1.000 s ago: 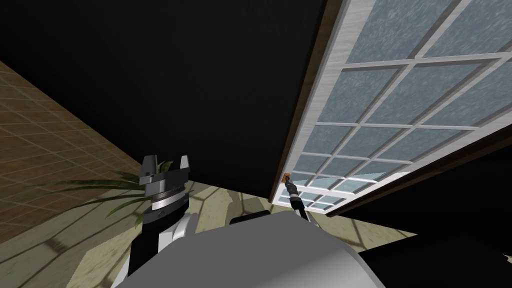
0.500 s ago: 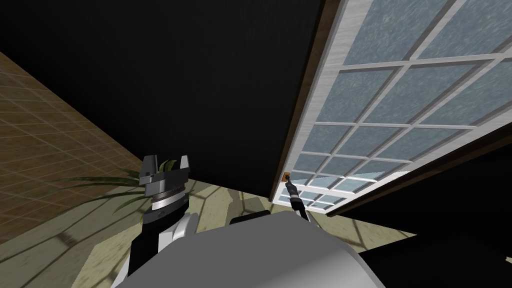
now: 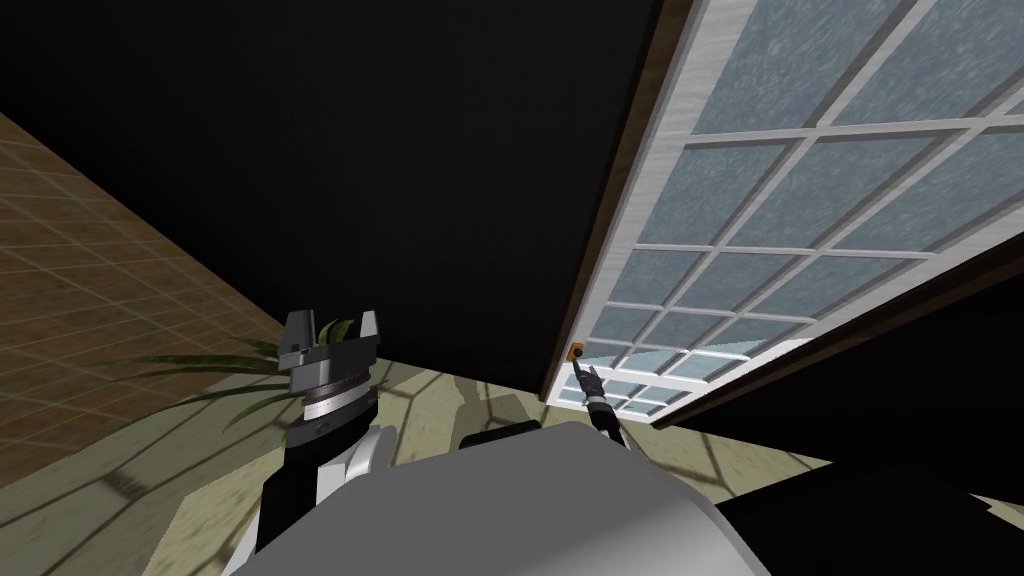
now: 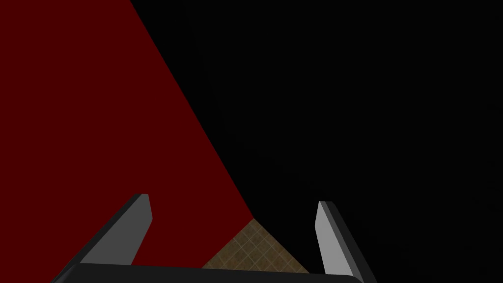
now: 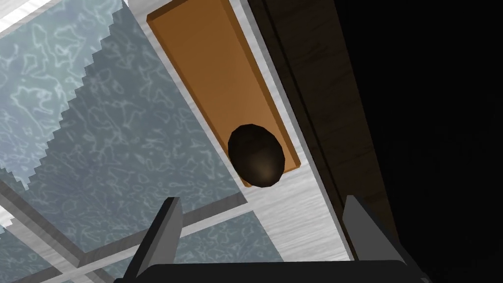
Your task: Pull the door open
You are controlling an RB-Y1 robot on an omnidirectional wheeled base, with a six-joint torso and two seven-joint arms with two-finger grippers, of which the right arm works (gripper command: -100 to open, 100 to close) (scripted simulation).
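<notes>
since the earlier frames the door was swung a little, so that its knob-side edge was shifted slightly toward the robot's right in the head view. the right gripper was carried the same way with it, while the left arm and the plant were left unmoved.

a wide black area was seen beside the door's free edge. the door was seen ahead and to the right, standing ajar. it was made up of a white frame around many frosted blue-grey panes, with a dark brown strip running down its free edge. a brown tiled wall was seen on the left, with a pale greenish floor nearer the robot. the long thin leaves of a plant were spread behind the left gripper, which was held upright on the left, well apart from the door, its fingers spread wide with nothing between them.

an orange-brown plate was fixed to the white frame at the free edge. a dark round knob was mounted at the end of the plate nearer the gripper. the right gripper was pointed at this knob with its fingers parted and nothing gripped. the knob was lined up between the fingers but lay just beyond their tips.
</notes>
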